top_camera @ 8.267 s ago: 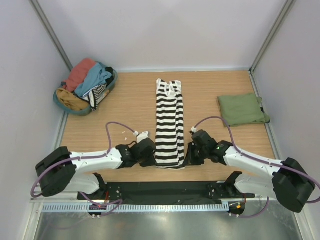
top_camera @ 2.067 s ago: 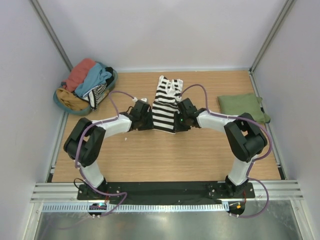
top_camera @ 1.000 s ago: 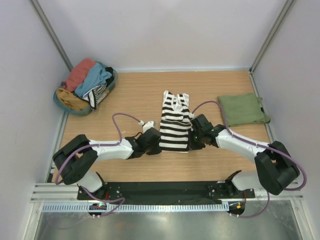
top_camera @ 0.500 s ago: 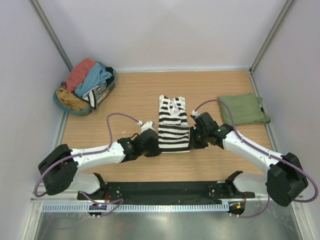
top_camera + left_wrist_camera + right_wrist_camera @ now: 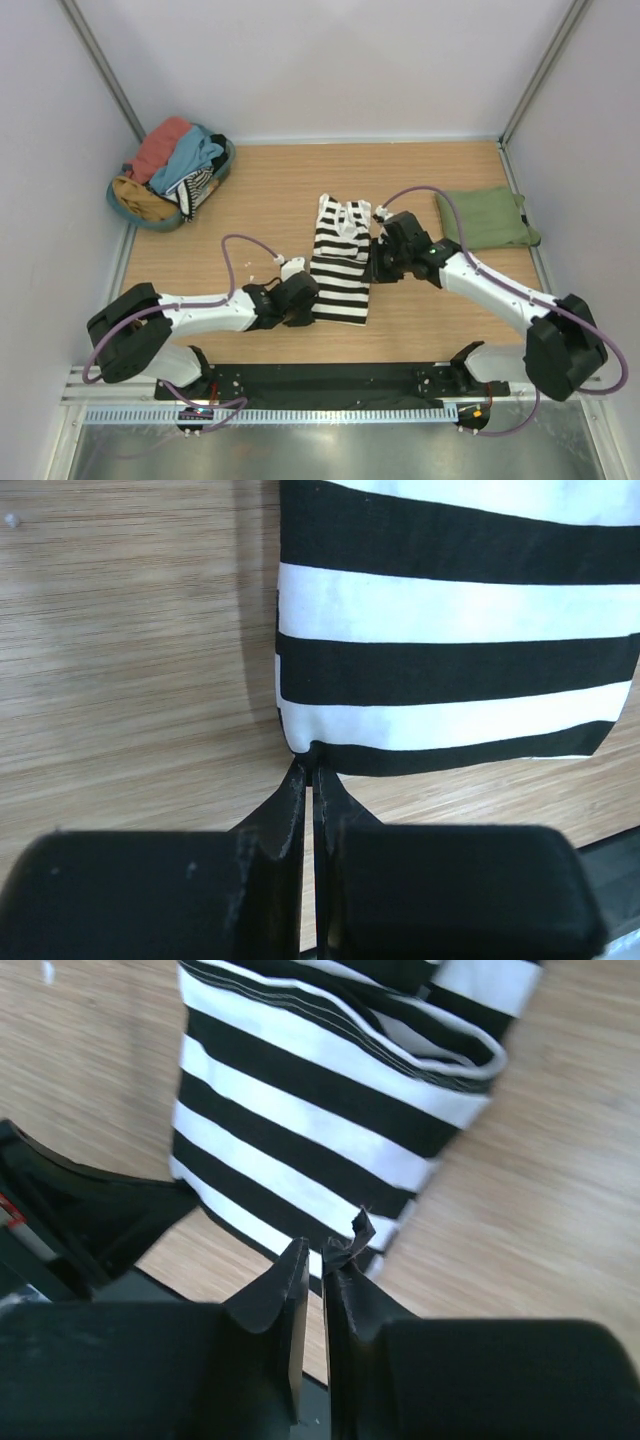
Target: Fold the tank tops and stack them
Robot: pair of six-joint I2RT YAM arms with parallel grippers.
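The black-and-white striped tank top lies folded in half at the middle of the table, straps at the far end. My left gripper is shut on its near-left corner; in the left wrist view the gripper pinches the black hem of the striped top. My right gripper hovers by the top's right edge. In the right wrist view the gripper shows a narrow gap with no cloth in it, above the striped top. The olive green tank top lies folded at the far right.
A teal basket at the far left holds salmon-red, light blue and other garments. White walls with metal posts close in the table on three sides. The black base rail runs along the near edge.
The right gripper has let go of the striped top's near-right corner, parted slightly and moved up along its right edge. The left gripper stays shut on its corner and has drawn it a little nearer.
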